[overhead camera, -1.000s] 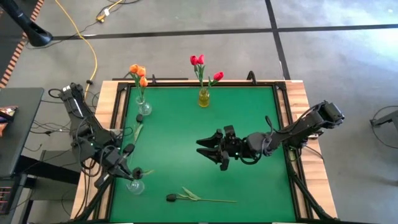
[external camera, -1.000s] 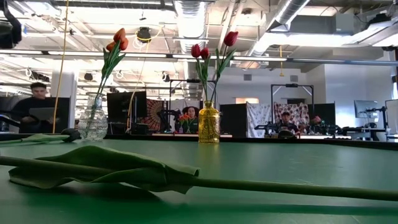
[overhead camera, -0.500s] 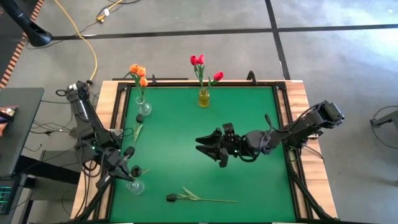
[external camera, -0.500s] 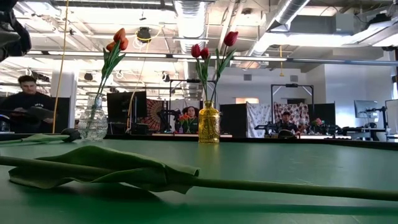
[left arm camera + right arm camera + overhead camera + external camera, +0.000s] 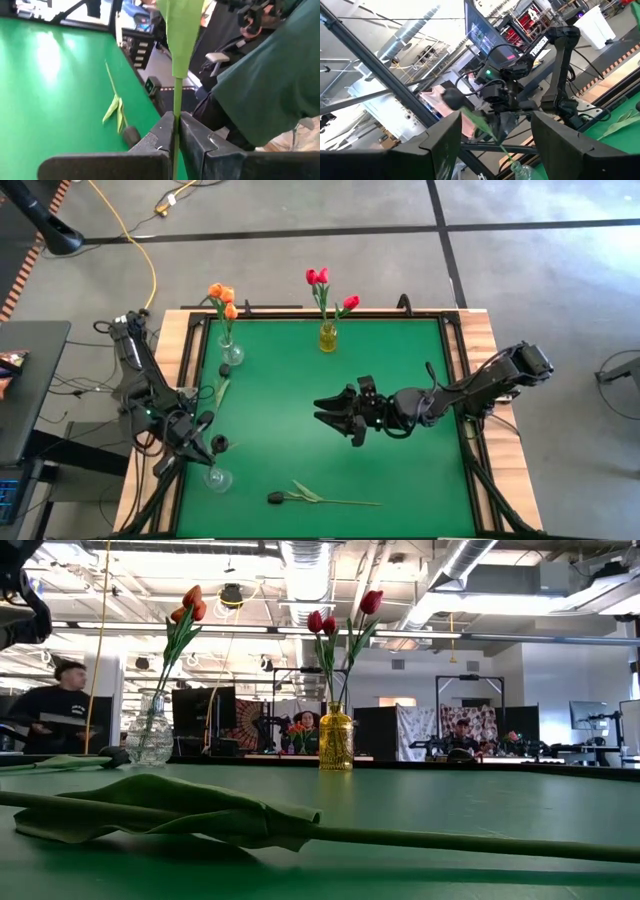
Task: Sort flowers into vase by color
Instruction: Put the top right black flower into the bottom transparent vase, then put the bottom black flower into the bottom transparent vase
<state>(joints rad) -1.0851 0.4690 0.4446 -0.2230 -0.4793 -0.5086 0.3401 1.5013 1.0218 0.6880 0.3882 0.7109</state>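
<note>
Landmark: the yellow vase at the far edge of the green table.

Count, left to right:
- Vases: three. One clear vase is standing at the near-left corner, one clear bottle vase left of the yellow vase, and the yellow vase itself.
- Flowers: three orange tulips are standing in the bottle vase, three red tulips in the yellow vase. Dark tulips: three. One is lying near the bottle vase, one is lying near the front edge, almost straight in front of the yellow vase, and one is being held.

The left gripper is hovering just above the near-left clear vase, jaws closed on the held tulip's green stem; its dark head is pointing toward the table centre.

The right gripper is waiting in front of the yellow vase, fingers spread wide, holding nothing.

Change since one second ago: the left gripper is sinking toward the clear vase, carrying the flower with it; the right gripper is edging slightly farther from the front edge.
</note>
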